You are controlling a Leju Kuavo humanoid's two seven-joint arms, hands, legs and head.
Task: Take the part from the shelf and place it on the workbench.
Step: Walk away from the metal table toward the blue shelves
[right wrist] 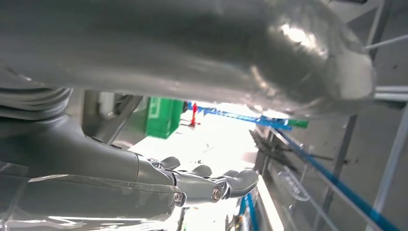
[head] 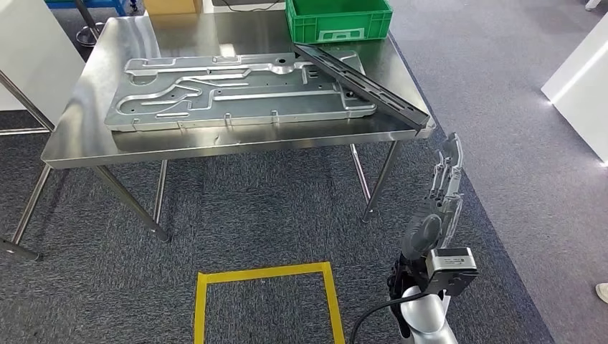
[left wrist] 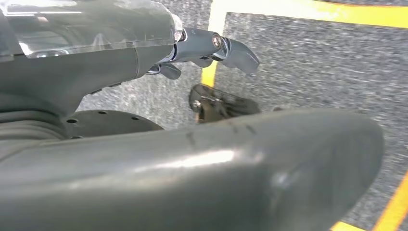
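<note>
Head view: steel workbench (head: 86, 147), grey carpet (head: 236, 215)

Left hand (left wrist: 159, 96) close to the camera, thick grey thumb (left wrist: 216, 168) large in front, darker fingers (left wrist: 216, 48) stretched out and holding nothing, grey speckled carpet (left wrist: 312, 62) beyond the hand, yellow tape lines (left wrist: 308, 10) on the carpet (one passing behind the fingers).
</note>
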